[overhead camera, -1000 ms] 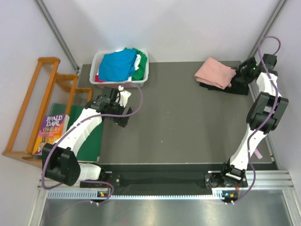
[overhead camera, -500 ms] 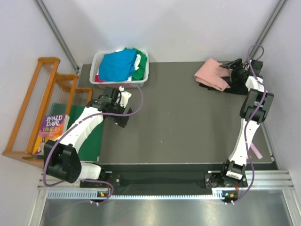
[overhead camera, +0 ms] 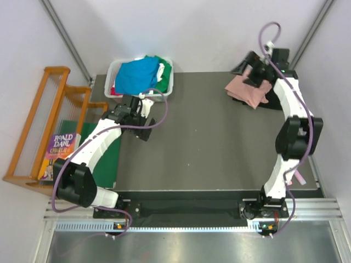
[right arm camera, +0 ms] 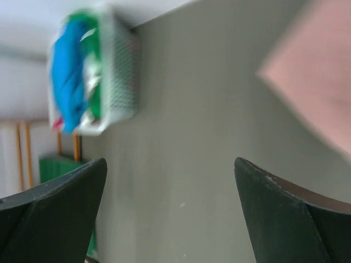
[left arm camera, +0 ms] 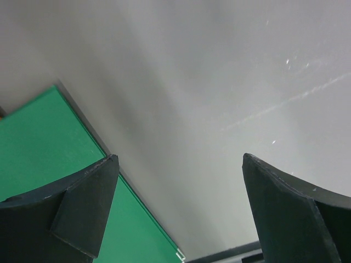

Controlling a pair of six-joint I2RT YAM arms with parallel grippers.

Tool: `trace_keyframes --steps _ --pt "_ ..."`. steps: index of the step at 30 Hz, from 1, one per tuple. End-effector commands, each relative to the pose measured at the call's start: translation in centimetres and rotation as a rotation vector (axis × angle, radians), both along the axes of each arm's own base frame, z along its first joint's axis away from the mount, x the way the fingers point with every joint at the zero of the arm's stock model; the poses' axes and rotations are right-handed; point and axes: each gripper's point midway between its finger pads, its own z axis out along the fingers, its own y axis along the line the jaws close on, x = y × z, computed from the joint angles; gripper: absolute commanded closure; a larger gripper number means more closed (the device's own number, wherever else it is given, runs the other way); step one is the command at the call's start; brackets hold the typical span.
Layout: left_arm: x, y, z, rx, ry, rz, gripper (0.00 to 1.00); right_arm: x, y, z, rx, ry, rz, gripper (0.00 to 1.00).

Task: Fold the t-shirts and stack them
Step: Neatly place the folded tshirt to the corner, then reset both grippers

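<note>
Now you see the basket point(overhead camera: 117, 70) holding a blue shirt point(overhead camera: 136, 75) and a green shirt point(overhead camera: 163, 81); the pink shirt point(overhead camera: 247, 89) lies at the table's point(overhead camera: 208, 142) far right. The left claw point(left arm camera: 180, 159) and the right claw point(right arm camera: 170, 161) stand wide, empty.

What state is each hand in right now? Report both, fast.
Left hand: open, holding nothing.
Right hand: open, holding nothing.

Matt grey table top point(overhead camera: 208, 137); soft pink cloth t-shirt point(overhead camera: 248, 90); white perforated plastic basket point(overhead camera: 111, 78); smooth wooden rack point(overhead camera: 56, 70).
</note>
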Motion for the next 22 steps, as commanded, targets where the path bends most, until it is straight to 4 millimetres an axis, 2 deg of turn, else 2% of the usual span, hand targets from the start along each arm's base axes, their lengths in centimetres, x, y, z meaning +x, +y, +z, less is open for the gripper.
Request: trace_keyframes --steps 1,2,3,4,5,6,7,8,9,13,22 --pt "0.7 -0.3 2.9 -0.046 -0.097 0.013 0.01 -8.7 5.7 9.9 -0.243 -0.292 0.166 0.00" --pt "0.9 -0.2 3.7 -0.056 -0.133 0.019 0.01 -10.0 5.9 9.9 -0.261 -0.304 0.186 0.00" --pt "0.9 -0.1 3.8 -0.056 -0.145 0.024 0.01 -12.1 5.7 12.1 -0.275 -0.368 0.163 0.00" --pt "1.1 0.4 4.6 -0.044 -0.186 0.047 0.01 -13.3 5.2 9.6 -0.290 -0.326 0.155 0.00" --pt "1.7 0.4 5.2 -0.054 -0.223 0.064 0.01 -13.7 4.1 9.8 -0.334 -0.355 0.105 0.00" --pt "1.9 0.4 5.6 -0.058 -0.240 0.076 0.01 -15.3 3.5 11.1 -0.357 -0.402 0.078 0.00" --pt "2.1 0.5 6.3 -0.066 -0.266 0.090 0.01 -16.0 2.9 9.3 -0.378 -0.376 0.065 0.00" --pt "2.6 0.6 6.9 -0.074 -0.296 0.106 0.01 -16.8 2.1 10.6 -0.401 -0.428 0.018 0.00" --pt "2.8 0.7 7.2 -0.075 -0.311 0.118 0.01 -17.2 2.0 10.0 -0.406 -0.421 0.015 0.00" --pt "3.6 1.3 8.1 -0.067 -0.353 0.171 0.01 -18.1 1.5 10.0 -0.432 -0.389 0.012 0.00" --pt "3.1 1.2 8.2 -0.100 -0.354 0.187 0.01 -18.9 1.3 9.7 -0.441 -0.383 0.013 0.00"
